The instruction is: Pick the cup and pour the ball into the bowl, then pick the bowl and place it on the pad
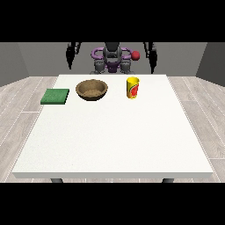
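Observation:
A yellow cup (132, 87) with a red mark stands upright on the white table (114, 136), right of centre at the far side. A brown bowl (92, 89) sits to its left. A flat green pad (55, 96) lies further left near the table's edge. A red ball is visible behind the far edge; the cup's inside cannot be seen. The hand at the view's left (70, 59) hangs down behind the table's far edge, away from all objects. The hand at the view's right (152, 59) hangs likewise. Both hands look straight and hold nothing.
The robot's torso (112, 59) stands behind the far edge with a red ball beside it. A wide bare stretch of table lies between the objects and the near edge.

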